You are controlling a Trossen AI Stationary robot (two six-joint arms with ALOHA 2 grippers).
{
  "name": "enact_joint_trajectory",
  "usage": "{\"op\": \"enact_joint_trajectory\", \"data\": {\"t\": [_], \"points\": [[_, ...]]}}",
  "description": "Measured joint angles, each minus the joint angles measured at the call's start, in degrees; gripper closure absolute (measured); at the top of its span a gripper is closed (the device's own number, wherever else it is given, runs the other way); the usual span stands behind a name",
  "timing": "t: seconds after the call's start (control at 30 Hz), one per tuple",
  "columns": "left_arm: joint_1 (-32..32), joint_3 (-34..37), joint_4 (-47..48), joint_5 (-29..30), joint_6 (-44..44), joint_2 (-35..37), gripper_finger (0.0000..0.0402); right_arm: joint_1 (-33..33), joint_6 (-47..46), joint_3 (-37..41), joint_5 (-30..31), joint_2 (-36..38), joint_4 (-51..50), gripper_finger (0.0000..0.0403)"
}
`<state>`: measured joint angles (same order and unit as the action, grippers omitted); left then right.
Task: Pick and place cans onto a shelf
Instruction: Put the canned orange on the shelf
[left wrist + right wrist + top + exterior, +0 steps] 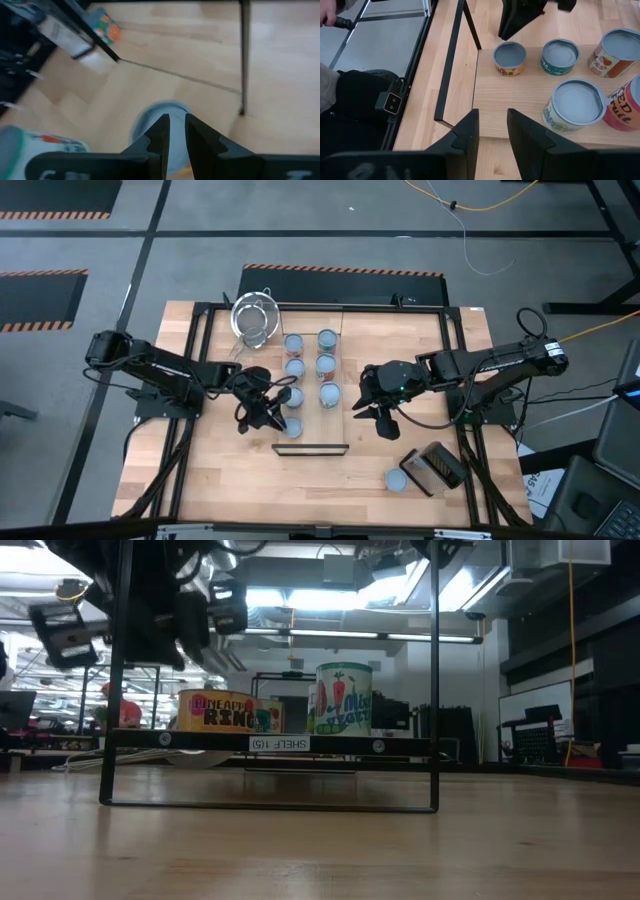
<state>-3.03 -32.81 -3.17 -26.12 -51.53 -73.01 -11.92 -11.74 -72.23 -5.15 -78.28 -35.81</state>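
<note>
The shelf (311, 412) is a narrow wood board on a black frame at the table's middle. Several blue-topped cans stand on it in two rows. The nearest can of the left row (293, 427) also shows in the right wrist view (510, 57) and the left wrist view (165, 109). My left gripper (271, 419) hovers just above and to the left of this can, fingers slightly open, clear of its top. My right gripper (376, 420) hangs right of the shelf, partly open and empty (492, 125). One more can (396, 479) stands on the table at the near right.
A wire strainer (255, 318) lies at the shelf's far left corner. A dark box (435, 467) lies beside the loose can. The shelf's black bar (311, 448) marks its near end. In the low view, two labelled cans (343, 697) stand on the raised board (270, 743).
</note>
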Motion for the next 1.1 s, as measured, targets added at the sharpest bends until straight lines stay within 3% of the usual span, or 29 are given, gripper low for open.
{"op": "enact_joint_trajectory", "data": {"t": [0.13, 0.27, 0.37, 0.57, 0.83, 1.1], "points": [[0.0, 0.0, 0.8, 0.0, 3.9, 4.0, 0.0348, 0.0, -0.3, 0.0, -0.4, 0.0, 0.8, 0.0297], [0.0, 0.0, 3.1, 1.4, 7.8, 9.8, 0.0348, 0.0, -6.1, 0.0, -6.2, 0.0, 3.4, 0.0297], [0.0, 0.0, 6.1, 6.4, 11.8, 14.9, 0.0347, -0.8, -11.3, 0.0, -10.4, 0.0, 4.3, 0.0297], [0.0, 0.0, 15.1, 15.5, 23.5, 24.9, 0.0347, -5.7, -15.9, 0.0, -11.0, 0.0, 3.4, 0.0297], [-0.1, 0.0, 18.2, 16.4, 31.7, 32.1, 0.0347, -14.7, -18.0, 0.0, -0.2, -1.8, -1.4, 0.0297], [-0.2, 0.0, 18.2, 16.4, 32.0, 33.4, 0.0347, -19.9, -22.6, 0.1, 0.6, -6.8, -9.0, 0.0297]]}}
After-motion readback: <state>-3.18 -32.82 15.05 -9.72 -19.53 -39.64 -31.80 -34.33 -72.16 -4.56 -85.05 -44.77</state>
